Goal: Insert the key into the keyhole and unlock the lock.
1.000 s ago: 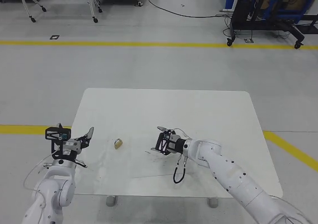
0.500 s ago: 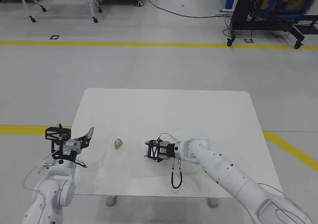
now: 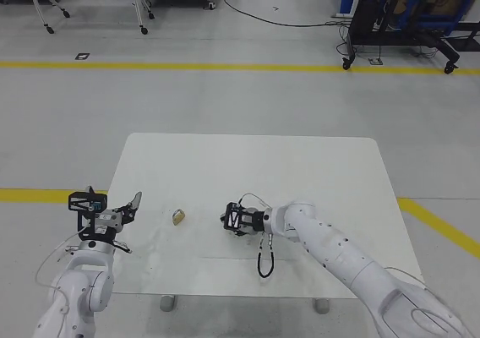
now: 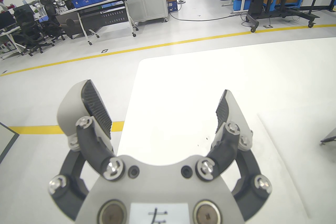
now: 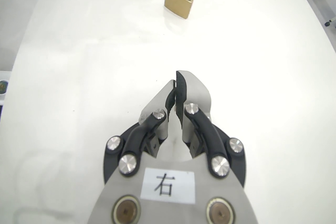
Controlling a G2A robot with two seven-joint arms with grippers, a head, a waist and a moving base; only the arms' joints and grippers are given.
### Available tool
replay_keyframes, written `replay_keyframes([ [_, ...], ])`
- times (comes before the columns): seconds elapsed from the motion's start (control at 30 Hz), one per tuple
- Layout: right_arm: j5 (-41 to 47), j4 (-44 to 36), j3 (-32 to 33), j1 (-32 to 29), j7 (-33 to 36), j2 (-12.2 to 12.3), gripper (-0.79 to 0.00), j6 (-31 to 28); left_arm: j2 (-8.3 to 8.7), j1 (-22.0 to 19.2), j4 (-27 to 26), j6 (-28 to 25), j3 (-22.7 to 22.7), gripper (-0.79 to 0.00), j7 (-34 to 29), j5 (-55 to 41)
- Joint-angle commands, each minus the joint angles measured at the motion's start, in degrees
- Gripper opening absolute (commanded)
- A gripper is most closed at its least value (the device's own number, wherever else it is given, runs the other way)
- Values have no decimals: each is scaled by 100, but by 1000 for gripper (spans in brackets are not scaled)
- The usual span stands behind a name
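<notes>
A brass padlock (image 3: pixel 177 216) with a steel shackle lies on the white table (image 3: pixel 308 169), left of centre. In the right wrist view the padlock (image 5: pixel 179 3) lies a short way ahead of my right gripper (image 5: pixel 176 78), its brass end nearer the fingertips and the shackle farther off. The right gripper (image 3: pixel 230 220) is shut, and a thin sliver that looks like the key shows between its pads. My left gripper (image 3: pixel 130 205) hangs open and holds nothing at the table's left edge, left of the padlock. Its ribbed pads (image 4: pixel 94 104) stand wide apart.
A black cable (image 3: pixel 264 258) loops down from the right arm onto the table near the front edge. The table's left edge (image 4: pixel 131 93) runs just under the left gripper. Yellow floor tape (image 3: pixel 20 194) passes beside the table.
My right gripper has moved left along the table, closer to the padlock, and has just closed. The left arm and the padlock have not moved.
</notes>
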Motion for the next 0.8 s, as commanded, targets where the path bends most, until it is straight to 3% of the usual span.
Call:
replay_keyframes([
  [0.0, -12, 45, 68, 8, -69, 19, -785, 84, 0, 0, 0, 0, 0, 0, 0, 0],
  [0.4, -144, -199, 442, -119, -219, 194, -785, 165, 0, 0, 0, 0, 0, 0, 0, 0],
  [0.77, -139, -209, 451, -126, -212, 197, -785, 161, 0, 0, 0, 0, 0, 0, 0, 0],
])
